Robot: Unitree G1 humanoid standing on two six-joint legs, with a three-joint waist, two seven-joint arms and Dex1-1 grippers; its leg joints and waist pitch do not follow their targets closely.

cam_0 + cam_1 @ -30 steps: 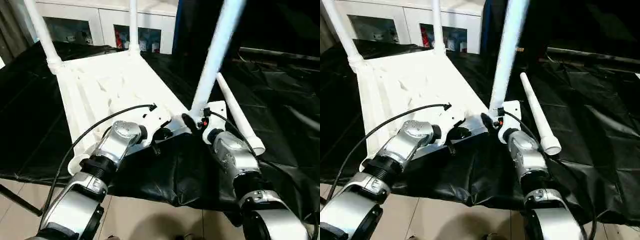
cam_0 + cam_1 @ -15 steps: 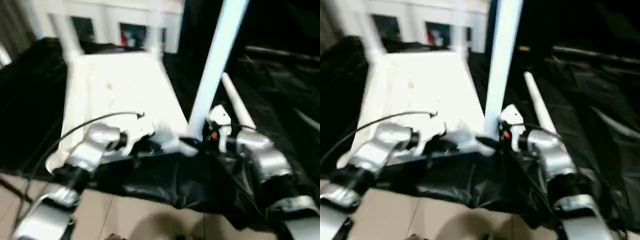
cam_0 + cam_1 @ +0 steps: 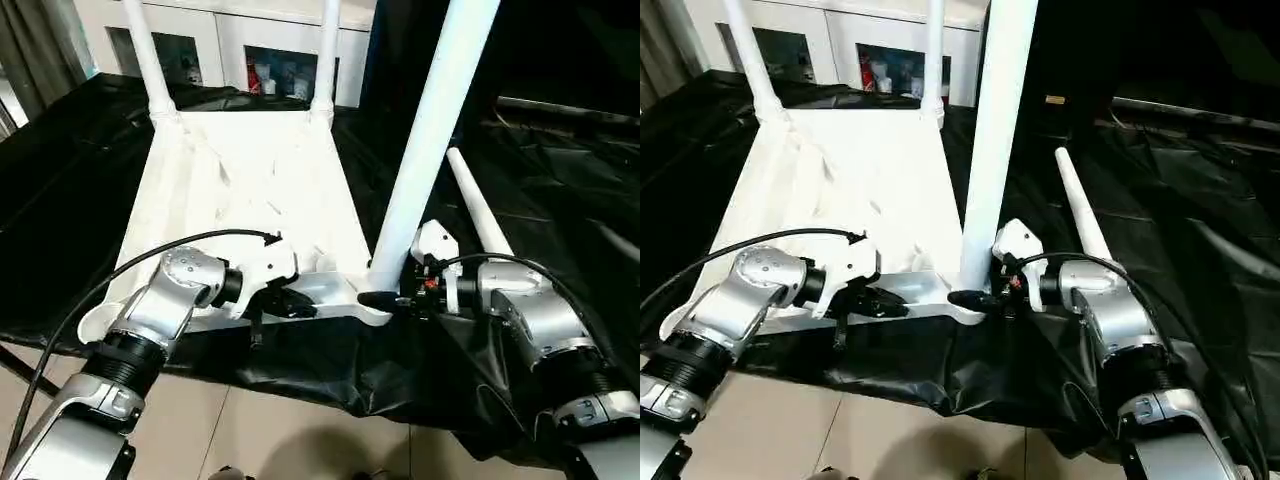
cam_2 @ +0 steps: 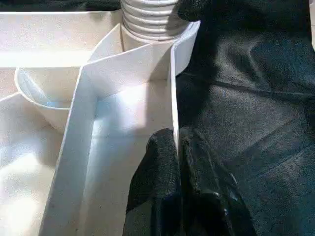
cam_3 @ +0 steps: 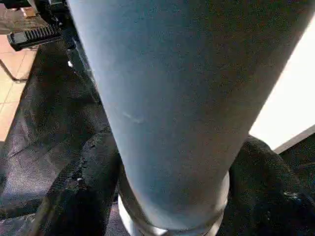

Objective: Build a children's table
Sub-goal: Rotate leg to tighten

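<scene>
The white tabletop (image 3: pixel 250 180) lies underside up on the black-draped work table. Two white legs (image 3: pixel 150 60) (image 3: pixel 327 50) stand in its far corners. A third leg (image 3: pixel 425 150) stands upright in the near right corner socket. My right gripper (image 3: pixel 385 298) is shut around the base of this leg (image 5: pixel 187 98), with a black finger (image 5: pixel 83 187) pressed to each side. My left gripper (image 3: pixel 300 305) is shut on the tabletop's near rim (image 4: pixel 173 88), one finger on each face of the thin wall. A loose leg (image 3: pixel 478 210) lies on the cloth to the right.
The near left corner socket (image 3: pixel 95 322) sits at the table's front edge, above the tiled floor (image 3: pixel 300 430). White cabinets (image 3: pixel 270 60) stand behind. Wrinkled black cloth (image 3: pixel 560 170) covers the right side. A black cable (image 3: pixel 150 260) loops over my left forearm.
The tabletop has turned and shifted on the cloth. My right gripper's jaws have drawn in a little on the near leg's base. The left gripper keeps its hold on the rim.
</scene>
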